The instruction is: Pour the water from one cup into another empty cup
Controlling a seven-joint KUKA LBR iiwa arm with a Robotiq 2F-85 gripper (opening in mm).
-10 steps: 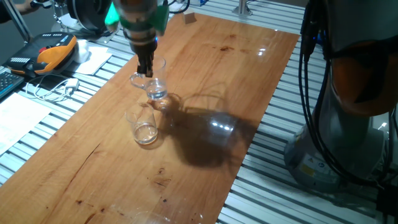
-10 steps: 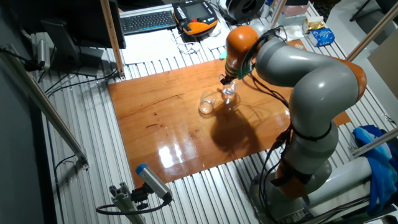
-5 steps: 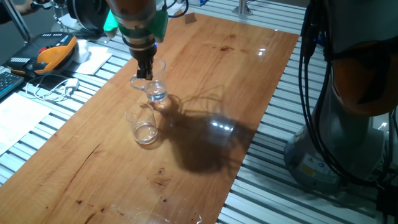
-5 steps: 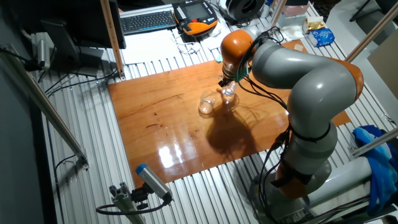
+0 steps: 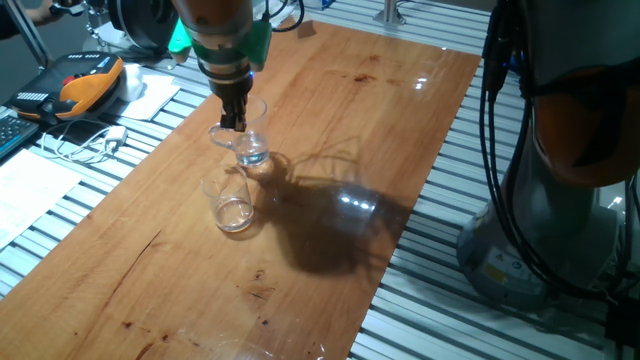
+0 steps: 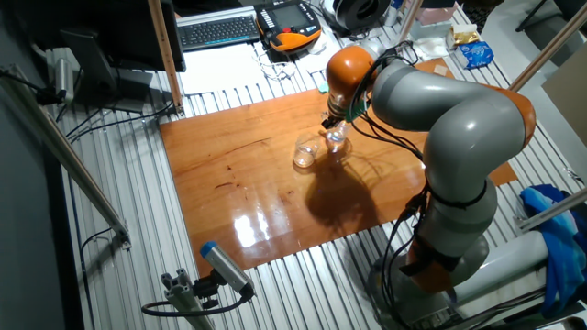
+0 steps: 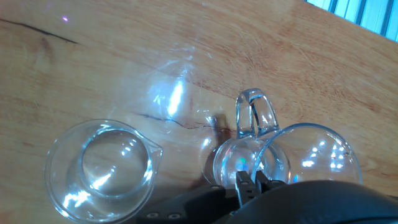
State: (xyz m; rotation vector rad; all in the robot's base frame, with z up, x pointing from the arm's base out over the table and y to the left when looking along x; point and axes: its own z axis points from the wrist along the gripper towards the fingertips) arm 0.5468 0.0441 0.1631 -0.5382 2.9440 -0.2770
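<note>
The clear glass mug point(image 5: 246, 138) with a loop handle point(image 7: 254, 116) is near the middle of the wooden board, with a little water point(image 5: 253, 153) in its bottom. My gripper point(image 5: 233, 120) comes from above and is shut on the mug's rim; in the hand view the fingertips point(image 7: 252, 184) pinch the glass wall. The mug's base is clear of the board. The handleless tumbler point(image 5: 230, 202) stands upright just in front of the mug, apart from it, and looks empty. It shows at the left of the hand view point(image 7: 99, 168) and in the other fixed view point(image 6: 304, 154), beside the mug point(image 6: 337, 139).
The wooden board point(image 5: 360, 110) lies on a slatted metal table. An orange teach pendant point(image 5: 85, 85), cables and papers lie off the board's left edge. A keyboard point(image 6: 220, 30) sits at the back. The arm's base point(image 5: 560, 200) stands to the right.
The arm shifted slightly over the first half second with the mug still in its grip; since then nothing has visibly moved. The tumbler has stayed in place.
</note>
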